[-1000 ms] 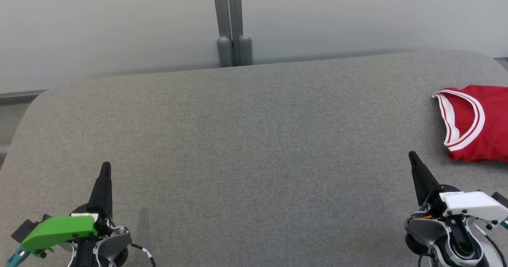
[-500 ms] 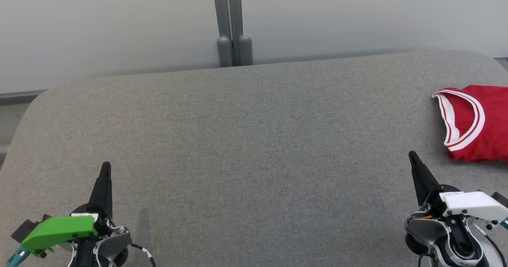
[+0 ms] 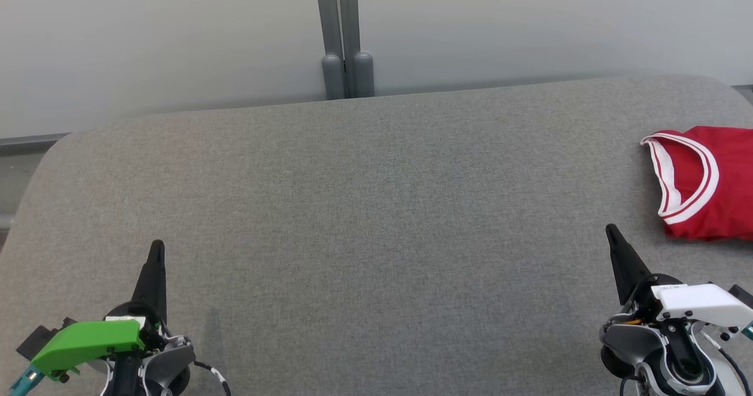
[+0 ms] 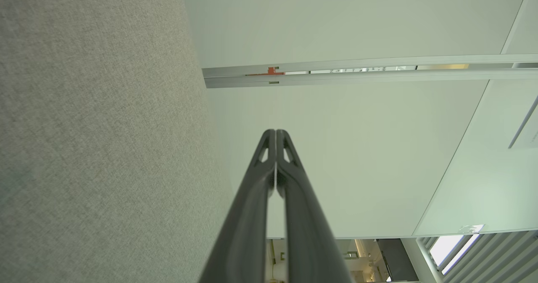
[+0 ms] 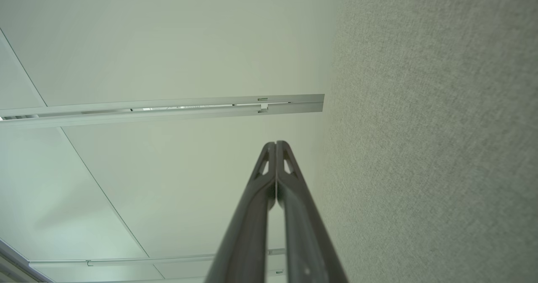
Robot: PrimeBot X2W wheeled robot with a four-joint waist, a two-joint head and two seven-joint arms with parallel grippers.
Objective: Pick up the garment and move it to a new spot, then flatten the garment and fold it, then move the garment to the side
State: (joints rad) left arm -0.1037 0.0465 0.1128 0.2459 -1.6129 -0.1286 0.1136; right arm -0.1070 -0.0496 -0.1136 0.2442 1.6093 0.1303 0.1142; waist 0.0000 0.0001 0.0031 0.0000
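My right gripper [image 3: 612,229], closed and empty, sits near the garment [image 3: 709,187], seemingly folded but partly cropped; my left gripper [image 3: 156,245], closed too, well away.

The head camera looks forward and down from the near side across the grey fabric tabletop [image 3: 376,208] to the far wall's grey post [image 3: 344,31]. Both wrist cameras, rolled sideways, sit close over that fabric, looking along the left gripper [image 4: 275,130] and right gripper [image 5: 276,142] toward the same post
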